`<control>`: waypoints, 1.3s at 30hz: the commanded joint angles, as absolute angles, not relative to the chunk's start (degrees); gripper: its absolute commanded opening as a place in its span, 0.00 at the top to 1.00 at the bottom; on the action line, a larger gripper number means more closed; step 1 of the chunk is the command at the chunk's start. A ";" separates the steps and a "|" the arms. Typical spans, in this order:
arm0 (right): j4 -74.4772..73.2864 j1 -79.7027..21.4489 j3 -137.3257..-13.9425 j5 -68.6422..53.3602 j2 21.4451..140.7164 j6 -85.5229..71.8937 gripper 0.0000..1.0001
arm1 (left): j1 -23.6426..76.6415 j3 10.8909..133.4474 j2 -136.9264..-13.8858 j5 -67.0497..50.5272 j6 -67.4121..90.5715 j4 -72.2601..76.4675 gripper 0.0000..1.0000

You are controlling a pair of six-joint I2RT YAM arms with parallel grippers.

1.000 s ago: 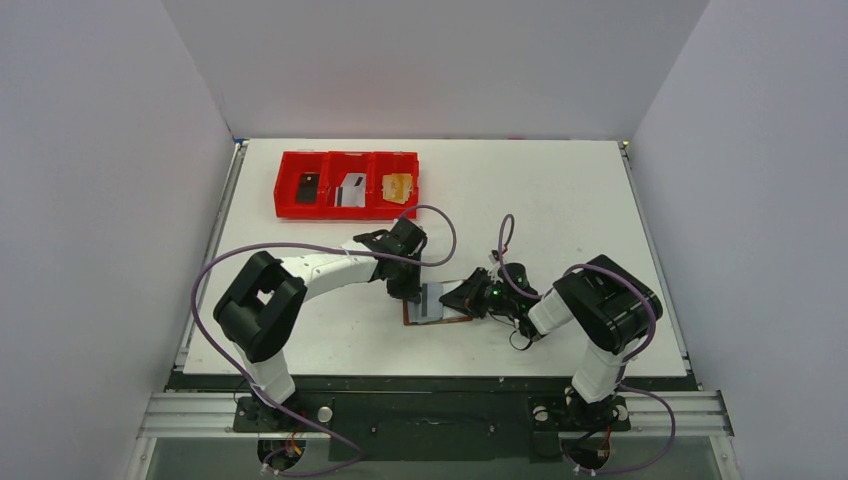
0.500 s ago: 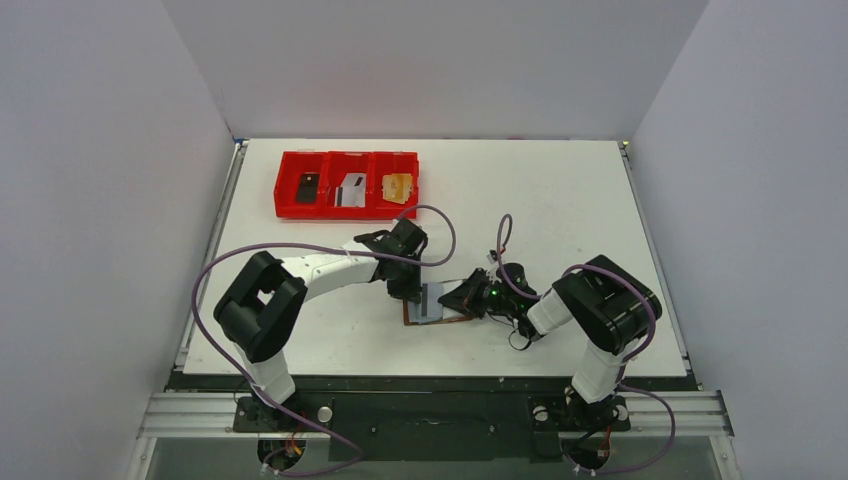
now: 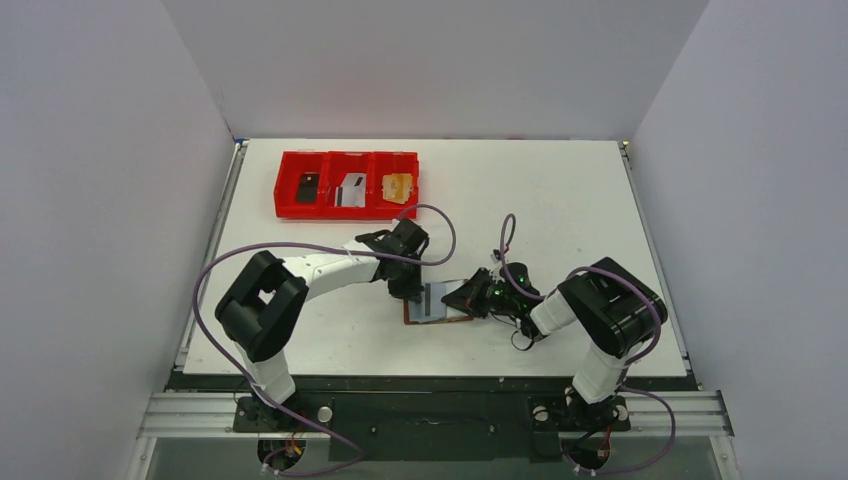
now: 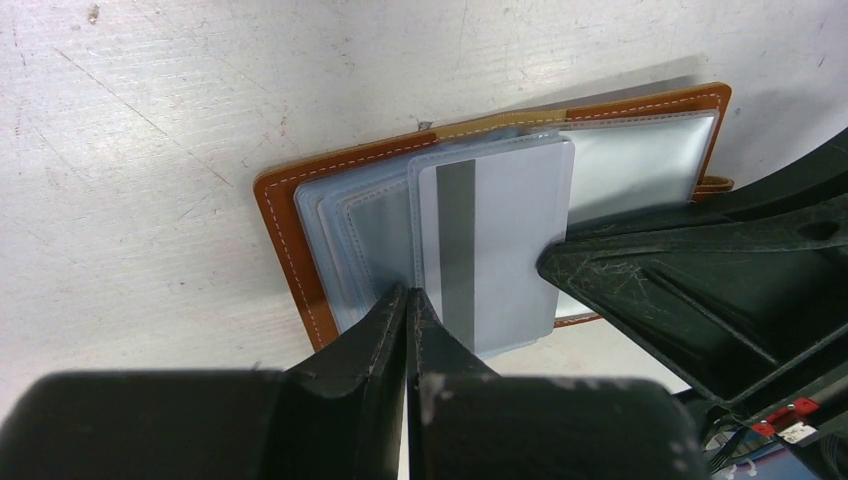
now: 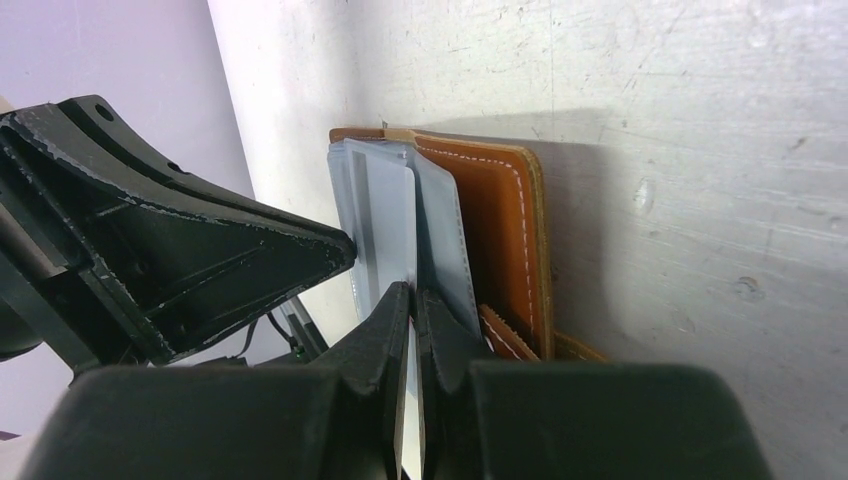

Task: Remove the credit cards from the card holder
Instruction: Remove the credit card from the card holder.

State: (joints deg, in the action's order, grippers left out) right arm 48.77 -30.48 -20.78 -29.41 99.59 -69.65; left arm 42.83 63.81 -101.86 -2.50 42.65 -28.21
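Our right pincer (image 5: 412,295) pinches the credit card (image 4: 500,240); we should pull flat toward the tabletop's (image 3: 600,200) right edge, left pincer (image 4: 408,300), pressed together, pinning the card holder (image 4: 290,230).

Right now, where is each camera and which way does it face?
Top: above and behind, looking down on the table; left arm and right arm show.
Left wrist: looks down past the left pincer at wallet and card.
Right wrist: looks along the right pincer, gripping the card.
Both wrist views share wallet and card.

Red three-compartment tray (image 3: 348,212) sits at the far left of the white table (image 3: 560,190), grey walls around
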 commanded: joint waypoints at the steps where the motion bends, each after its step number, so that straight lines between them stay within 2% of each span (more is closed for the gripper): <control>1: 49.94 -29.81 -20.29 -28.62 97.46 -67.81 0.98 | 42.71 62.24 -105.56 3.30 41.50 -31.66 1.00; 5: 50.40 -29.83 -20.42 -28.98 97.68 -68.17 0.97 | 42.65 62.28 -105.75 3.15 41.49 -31.64 1.00; 14: 50.79 -29.60 -19.37 -28.43 97.85 -68.12 1.00 | 42.62 62.57 -105.94 3.31 41.62 -32.10 1.00; 21: 52.14 -28.91 -18.55 -28.79 97.66 -68.52 0.98 | 42.54 62.33 -106.08 3.56 41.66 -32.34 1.00; 27: 54.23 -28.74 -18.33 -29.63 98.08 -69.67 0.91 | 42.63 62.52 -106.03 3.50 41.69 -32.27 1.00; 39: 62.15 -29.14 -18.38 -31.07 102.29 -74.10 0.90 | 42.63 62.65 -106.18 3.27 41.55 -32.06 1.00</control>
